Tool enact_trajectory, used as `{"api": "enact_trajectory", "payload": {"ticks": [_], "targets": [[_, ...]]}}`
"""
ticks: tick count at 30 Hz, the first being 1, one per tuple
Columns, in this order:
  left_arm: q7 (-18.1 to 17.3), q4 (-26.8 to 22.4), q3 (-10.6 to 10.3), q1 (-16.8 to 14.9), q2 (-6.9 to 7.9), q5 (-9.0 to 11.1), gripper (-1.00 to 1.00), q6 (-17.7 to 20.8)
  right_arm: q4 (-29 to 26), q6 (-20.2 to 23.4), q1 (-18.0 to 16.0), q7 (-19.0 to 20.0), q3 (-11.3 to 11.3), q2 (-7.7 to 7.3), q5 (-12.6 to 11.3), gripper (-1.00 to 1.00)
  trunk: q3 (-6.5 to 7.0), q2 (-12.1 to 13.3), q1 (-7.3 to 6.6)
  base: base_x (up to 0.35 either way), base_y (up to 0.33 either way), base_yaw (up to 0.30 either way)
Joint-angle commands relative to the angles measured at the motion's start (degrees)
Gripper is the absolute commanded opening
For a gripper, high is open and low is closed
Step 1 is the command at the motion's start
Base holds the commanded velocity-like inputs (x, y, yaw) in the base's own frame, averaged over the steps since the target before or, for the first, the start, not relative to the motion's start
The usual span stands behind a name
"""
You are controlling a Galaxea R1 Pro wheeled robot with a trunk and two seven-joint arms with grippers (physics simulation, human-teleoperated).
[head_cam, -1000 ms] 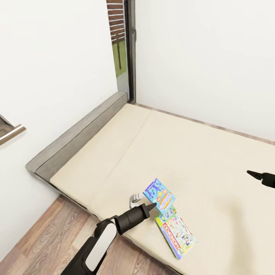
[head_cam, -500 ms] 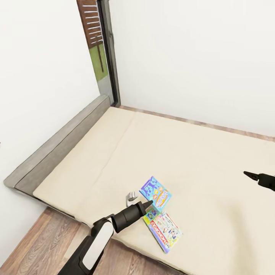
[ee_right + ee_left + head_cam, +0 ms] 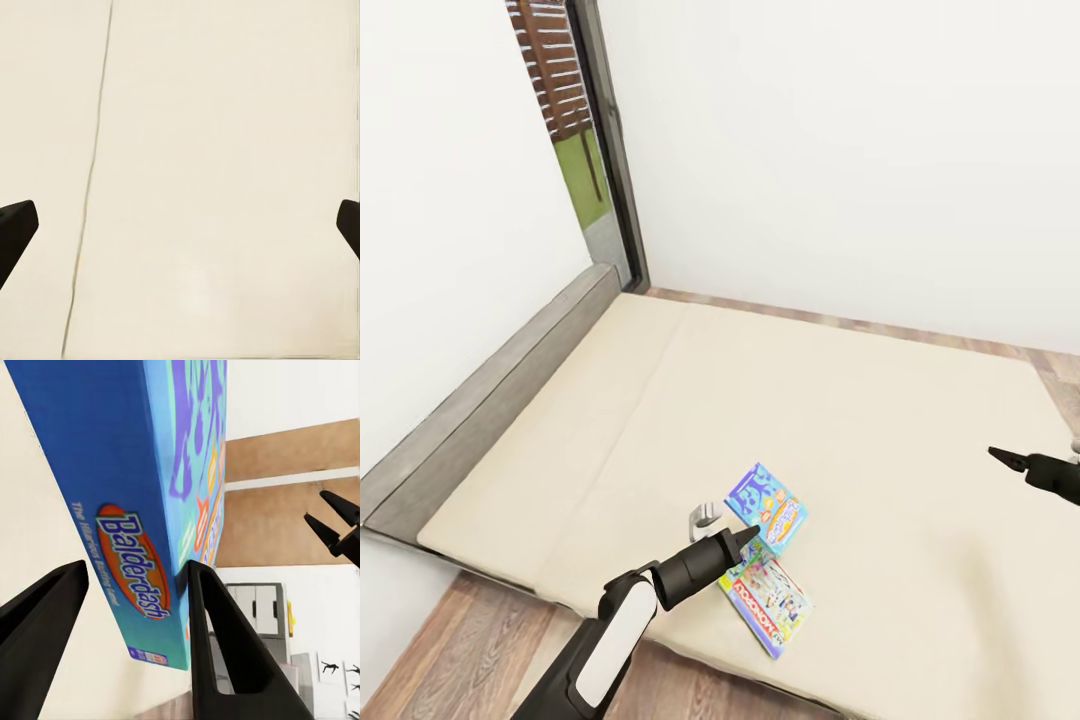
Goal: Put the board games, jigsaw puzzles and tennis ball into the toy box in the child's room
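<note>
Balderdash box (image 3: 768, 506) is tilted up off the bed (image 3: 840, 420), one edge clamped between the left gripper's (image 3: 752, 534) fingers. Over the last second the left gripper and the box swing along with the camera; Monopoly (image 3: 765, 592) lies flat beside. Right gripper (image 3: 1000, 455) hovers apart, fingers wide.

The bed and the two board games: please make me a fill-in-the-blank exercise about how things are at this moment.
1. The blue box gripped in the jaws of the left gripper carries the name ____.
2. Of the two board games, only the Monopoly box lies on the ____.
3. The Monopoly box lies nearer to the bed's ____ edge than the blue box.
4. The right gripper has its jaws ____, over bare mattress.

Missing words: Balderdash; bed; front; open
</note>
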Motion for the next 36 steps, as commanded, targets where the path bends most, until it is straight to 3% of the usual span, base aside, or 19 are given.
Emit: {"api": "enact_trajectory", "payload": {"ticks": [1, 36], "targets": [[0.0, 0.0, 0.0, 0.0, -0.01, 0.4, -1.0, 0.4, -0.2, 0.5, 0.1, 0.0, -0.1, 0.09, -0.4, 1.0, 0.23, 0.4, -0.22, 0.0, 0.0, -0.155], [0.1, 0.4, 0.1, 0.0, -0.01, 0.3, -1.0, 0.4, -3.6, 0.5, 2.5, 0.0, -0.1, 0.43, -0.7, 1.0, 9.51, 14.4, -7.91, 0.0, 0.0, -0.146]]}}
